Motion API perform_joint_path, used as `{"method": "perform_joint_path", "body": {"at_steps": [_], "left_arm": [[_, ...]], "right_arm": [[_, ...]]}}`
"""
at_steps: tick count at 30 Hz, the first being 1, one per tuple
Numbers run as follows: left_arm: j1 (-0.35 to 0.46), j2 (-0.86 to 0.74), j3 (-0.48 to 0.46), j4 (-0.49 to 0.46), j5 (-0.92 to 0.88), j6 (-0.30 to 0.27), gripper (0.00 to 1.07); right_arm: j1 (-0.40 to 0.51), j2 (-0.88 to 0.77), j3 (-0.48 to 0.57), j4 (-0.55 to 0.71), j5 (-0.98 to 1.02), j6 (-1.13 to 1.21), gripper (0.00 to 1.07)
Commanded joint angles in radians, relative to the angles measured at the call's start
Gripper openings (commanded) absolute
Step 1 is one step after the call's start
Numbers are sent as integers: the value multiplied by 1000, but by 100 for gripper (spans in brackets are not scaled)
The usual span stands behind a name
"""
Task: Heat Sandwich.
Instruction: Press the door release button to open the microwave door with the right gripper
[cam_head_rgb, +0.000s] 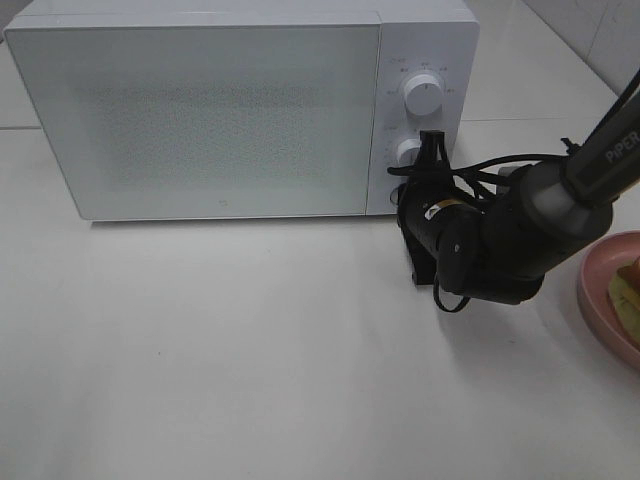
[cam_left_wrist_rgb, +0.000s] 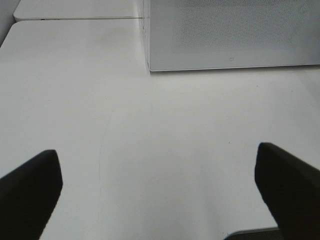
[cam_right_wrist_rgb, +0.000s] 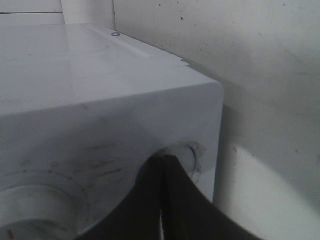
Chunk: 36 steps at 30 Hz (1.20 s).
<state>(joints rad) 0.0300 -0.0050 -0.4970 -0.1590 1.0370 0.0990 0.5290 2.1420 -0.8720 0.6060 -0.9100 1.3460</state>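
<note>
The sandwich (cam_head_rgb: 626, 292) shows only partly at the right edge of the exterior view, on its pink plate (cam_head_rgb: 598, 290). The white microwave (cam_head_rgb: 200, 110) stands at the back with its door closed. My right gripper (cam_head_rgb: 402, 192) is shut, and its tips rest against a round button (cam_right_wrist_rgb: 186, 154) low on the microwave's control panel, below the two knobs (cam_head_rgb: 420, 95). In the right wrist view the shut fingers (cam_right_wrist_rgb: 175, 200) meet at that button. My left gripper (cam_left_wrist_rgb: 157, 167) is open and empty above the bare table, in front of the microwave's left corner (cam_left_wrist_rgb: 150, 65).
The white table (cam_head_rgb: 250, 340) runs in front of the microwave. The right arm (cam_head_rgb: 560, 200) reaches in from the right, between the microwave and the plate. A wall stands behind the microwave.
</note>
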Motion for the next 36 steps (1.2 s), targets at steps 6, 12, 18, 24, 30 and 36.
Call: {"method": "perform_joint_path", "body": {"at_steps": [6,12,18,24,30,36], "left_arm": [[-5,-26,5,-6,-10,-3,103],[-5,-26,5,-6,-10,-3,103],[-5,-26,5,-6,-10,-3,103],[-5,-26,5,-6,-10,-3,103],[-5,-26,5,-6,-10,-3,103],[-5,-26,5,-6,-10,-3,103]], "right_arm": [[-54,-6,-83,-19,-185,-15,0],[-81,19,-144,-7,-186,-38,0],[-100,23,-173,-18,-187,-52,0],[-100,23,-181,-20,-181,-72,0],[-100,23,-181,-21,-175,-75,1],[-100,23,-181,-21,-168,-75,1]]}}
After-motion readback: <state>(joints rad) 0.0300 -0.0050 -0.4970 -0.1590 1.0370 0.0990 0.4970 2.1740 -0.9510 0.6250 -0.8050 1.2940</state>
